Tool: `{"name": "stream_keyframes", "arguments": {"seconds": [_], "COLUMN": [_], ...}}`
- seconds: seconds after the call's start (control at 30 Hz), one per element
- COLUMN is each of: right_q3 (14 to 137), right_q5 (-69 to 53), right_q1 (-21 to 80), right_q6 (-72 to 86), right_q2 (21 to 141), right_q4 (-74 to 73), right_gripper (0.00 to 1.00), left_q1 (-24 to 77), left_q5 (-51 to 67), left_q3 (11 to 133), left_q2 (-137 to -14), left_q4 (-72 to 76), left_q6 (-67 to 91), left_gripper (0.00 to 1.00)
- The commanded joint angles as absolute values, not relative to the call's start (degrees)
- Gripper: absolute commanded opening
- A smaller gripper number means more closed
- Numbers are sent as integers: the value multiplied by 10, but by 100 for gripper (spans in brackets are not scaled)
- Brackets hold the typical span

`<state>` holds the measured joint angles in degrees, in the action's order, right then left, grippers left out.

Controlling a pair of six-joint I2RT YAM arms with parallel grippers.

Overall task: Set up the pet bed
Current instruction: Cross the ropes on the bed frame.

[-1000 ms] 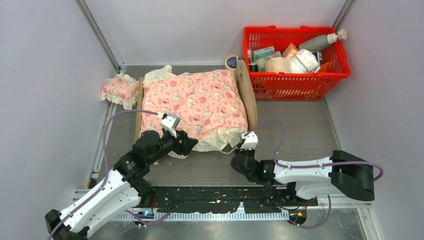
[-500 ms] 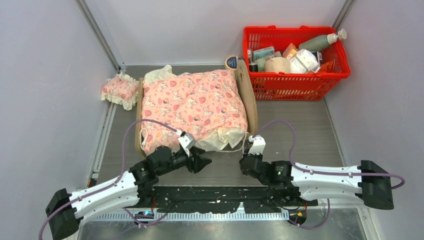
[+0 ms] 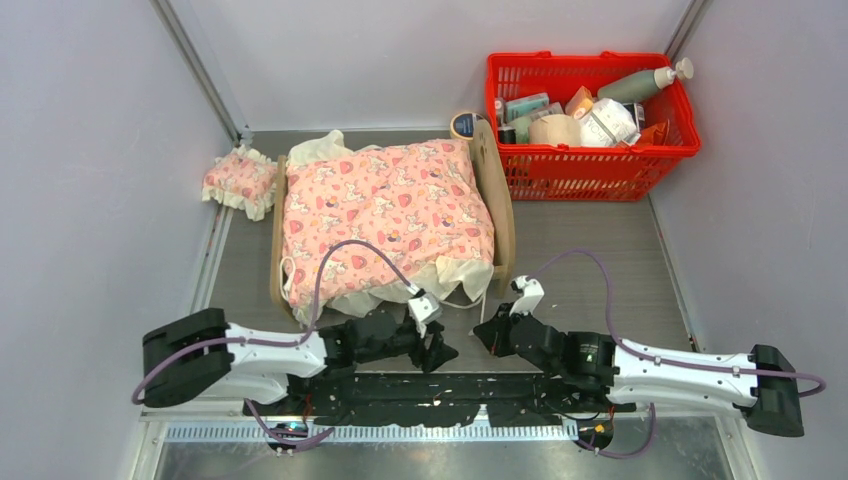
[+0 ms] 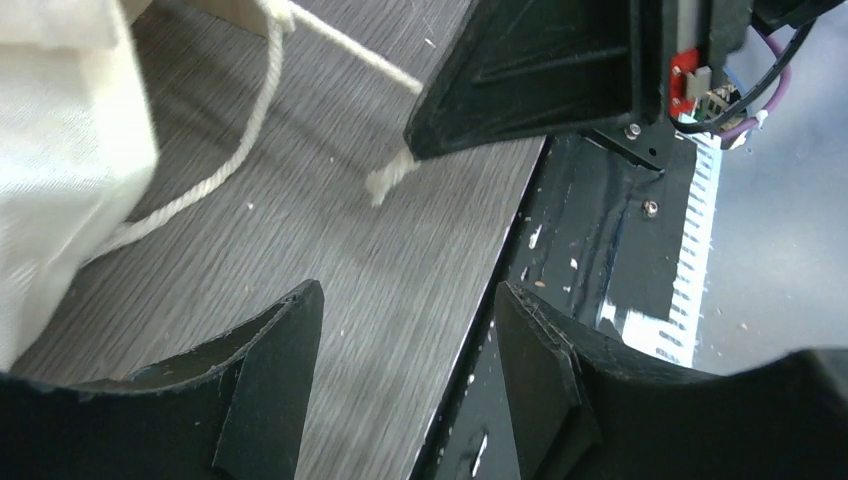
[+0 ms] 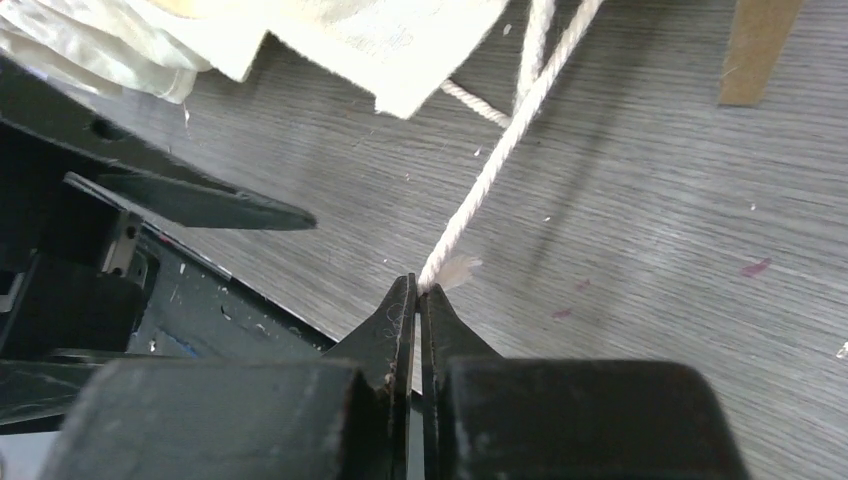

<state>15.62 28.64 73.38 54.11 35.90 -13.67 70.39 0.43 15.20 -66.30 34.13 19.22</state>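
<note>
Right wrist view: right hand [image 5: 418,290] clamped flat on the frayed tip of a cream cord [image 5: 500,165], just in front of the bed's near right corner. Very little cord between the jaws, with the fray poking out to one side. Cord taut from there up under the blanket frill, beside the bed's wooden leg [image 5: 755,45]. Far end hidden, so no telling what it is tied to.

Left hand [image 4: 400,330] wide open and empty, low over the desk [image 4: 330,250] in front of the bed's near edge. Close alongside the right hand, with a slack loop of the same cord lying ahead of it.

Bed [image 3: 500,200] at mid-desk, with the blanket [image 3: 385,210] spread over it and sagging off the near edge. Pillow [image 3: 240,180] left of the bed, not on it. Basket [image 3: 590,165] beyond the bed's far right corner.

Likely to slip free under any harder pull, given so thin a hold on a fraying tip. With a firmer hold, may instead drag the blanket askew or skid the light bed forward. Could also snag the slack loop on the open left hand, being so near.
</note>
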Motion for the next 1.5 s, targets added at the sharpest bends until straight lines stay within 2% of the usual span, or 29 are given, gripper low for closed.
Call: {"name": "stream_keyframes", "arguments": {"seconds": [0.0, 0.57, 0.8, 0.87, 0.9, 1.0, 1.03, 1.13, 1.27, 1.47], "right_q3": [166, 116, 109, 106, 103, 102, 103, 106, 93, 72], "right_q5": [254, 250, 260, 257, 257, 269, 276, 338, 427, 501], "right_q1": [739, 743, 745, 745, 745, 745, 745, 745, 745, 746], "right_q6": [540, 576, 588, 594, 595, 595, 596, 602, 602, 601], "right_q2": [350, 316, 314, 310, 306, 291, 286, 250, 189, 121], "right_q4": [-104, -43, -29, -27, -25, -37, -45, -105, -153, -206], "right_gripper": [5, 5, 5, 5, 5, 6, 8, 28, 41, 45], "left_q1": [716, 748, 749, 748, 748, 749, 749, 748, 749, 750], "left_q5": [-9, -81, -108, -110, -106, -94, -91, -87, -69, -55], "left_q3": [204, 259, 268, 271, 272, 257, 248, 224, 214, 208], "left_q2": [-729, -884, -921, -923, -924, -918, -911, -886, -875, -873], "left_q4": [450, 484, 515, 518, 518, 530, 534, 536, 538, 554], "left_q6": [195, 177, 168, 160, 159, 168, 179, 205, 250, 282], "left_gripper": [67, 69, 63, 56, 48, 7, 0, 0, 0, 0]}}
